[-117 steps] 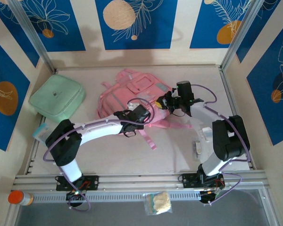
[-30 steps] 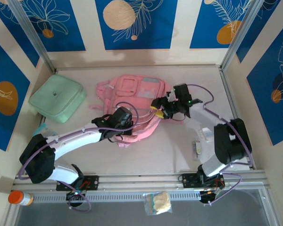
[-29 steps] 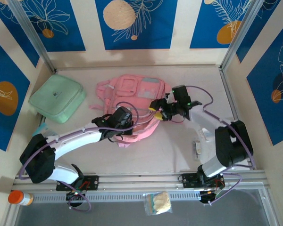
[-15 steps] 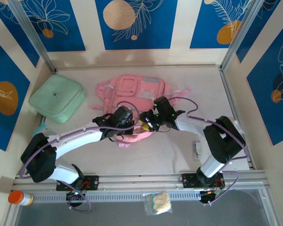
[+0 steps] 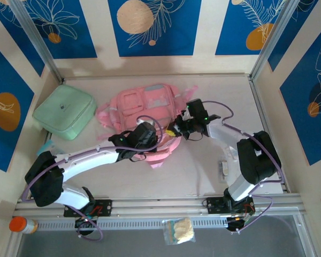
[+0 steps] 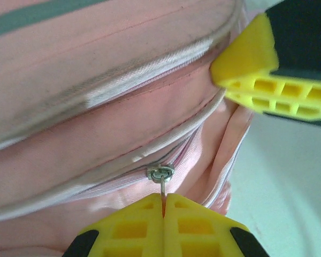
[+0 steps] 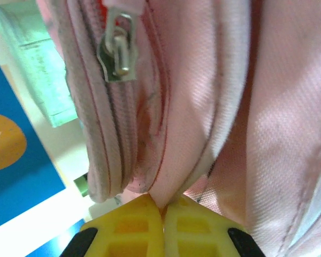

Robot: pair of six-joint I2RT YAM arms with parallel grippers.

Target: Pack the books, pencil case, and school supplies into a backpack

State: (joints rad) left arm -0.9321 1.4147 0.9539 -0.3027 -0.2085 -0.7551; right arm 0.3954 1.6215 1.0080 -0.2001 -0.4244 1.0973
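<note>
clamping now: right gripper (image 7: 163, 210) just pinched the backpack (image 7: 203, 107) fabric, left gripper (image 6: 163, 206) grips the zipper pull (image 6: 160, 173), so unzipping can start.

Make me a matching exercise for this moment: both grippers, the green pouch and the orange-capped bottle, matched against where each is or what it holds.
1. left gripper
2. right gripper
3. mint green pouch
4. orange-capped bottle

A. pinching a fold of the pink backpack
B. left of the backpack, apart from it
C. shut on a zipper pull
D. lying at the near left corner

Pairs: 1-C, 2-A, 3-B, 4-D
</note>
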